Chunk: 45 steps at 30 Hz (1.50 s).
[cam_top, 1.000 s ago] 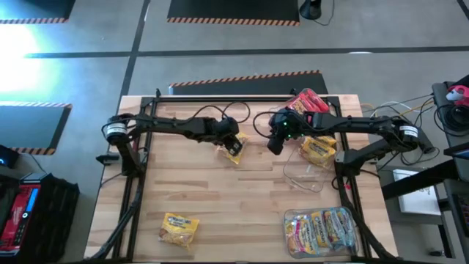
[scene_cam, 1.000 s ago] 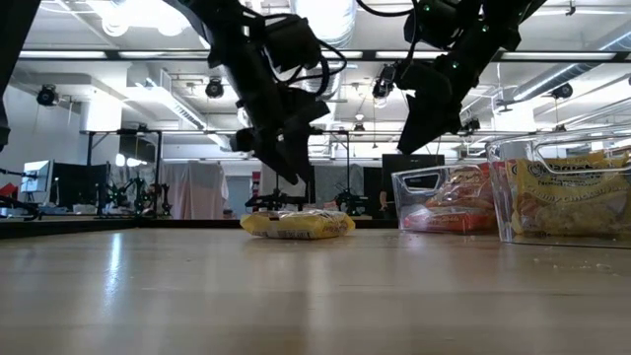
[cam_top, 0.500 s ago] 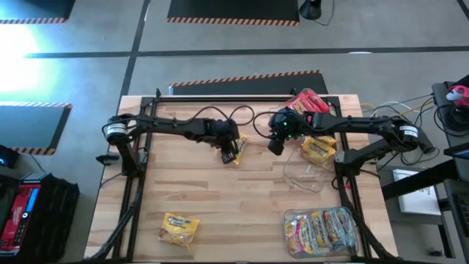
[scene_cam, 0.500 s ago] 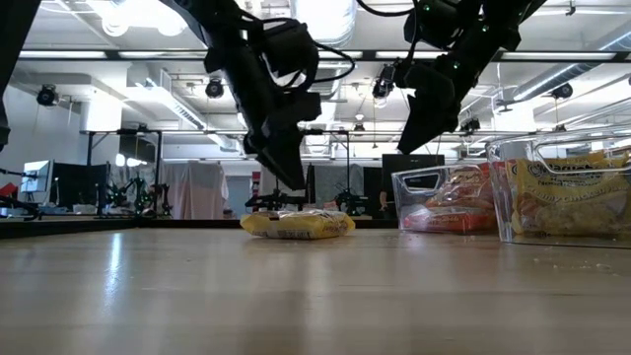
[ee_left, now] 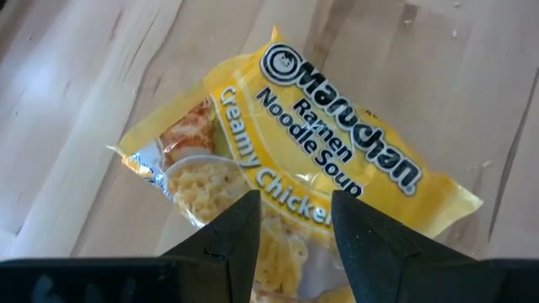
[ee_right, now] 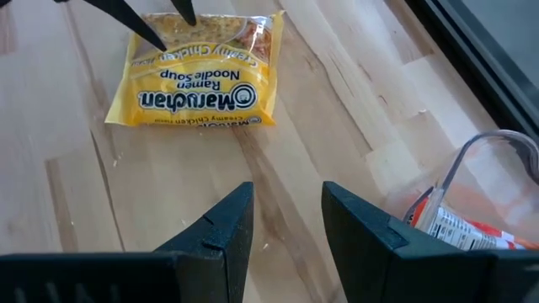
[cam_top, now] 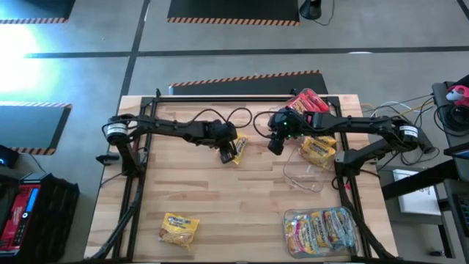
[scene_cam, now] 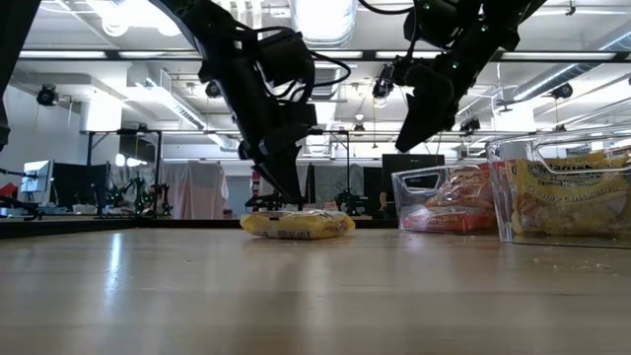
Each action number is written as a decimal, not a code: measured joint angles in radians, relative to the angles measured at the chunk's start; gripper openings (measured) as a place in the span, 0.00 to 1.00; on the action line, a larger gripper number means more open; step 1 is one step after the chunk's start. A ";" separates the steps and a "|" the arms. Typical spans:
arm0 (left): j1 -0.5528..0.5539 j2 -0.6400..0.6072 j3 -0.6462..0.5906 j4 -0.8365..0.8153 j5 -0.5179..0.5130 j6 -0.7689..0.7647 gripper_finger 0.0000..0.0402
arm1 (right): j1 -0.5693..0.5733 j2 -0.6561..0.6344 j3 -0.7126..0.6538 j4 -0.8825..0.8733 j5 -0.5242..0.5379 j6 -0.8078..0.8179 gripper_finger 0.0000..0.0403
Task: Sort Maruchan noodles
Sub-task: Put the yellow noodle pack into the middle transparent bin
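Yellow Maruchan packet (cam_top: 235,149) is seen lying flat on the wooden table (cam_top: 220,198), near its centre toward twelve o'clock. The left gripper (ee_left: 292,220) is poised directly above it, fingers parted with a gap between them and nothing held. The right gripper (ee_right: 286,219) is raised over bare wood at three o'clock of that packet, fingers likewise parted and empty. A second yellow packet (cam_top: 179,228) lies at seven o'clock. Clear tubs (cam_top: 322,229) with more packets are set along the three-o'clock side.
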 joint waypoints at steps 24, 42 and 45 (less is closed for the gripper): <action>-0.001 0.092 -0.009 0.014 -0.015 -0.464 0.33 | 0.000 0.000 0.000 0.017 0.000 0.041 0.32; -0.101 0.100 0.060 0.218 -0.053 -0.691 0.33 | 0.000 0.000 0.000 0.019 0.000 0.031 0.32; -0.104 0.112 0.092 0.217 -0.063 -0.399 0.33 | 0.000 0.000 -0.002 0.019 0.000 0.026 0.32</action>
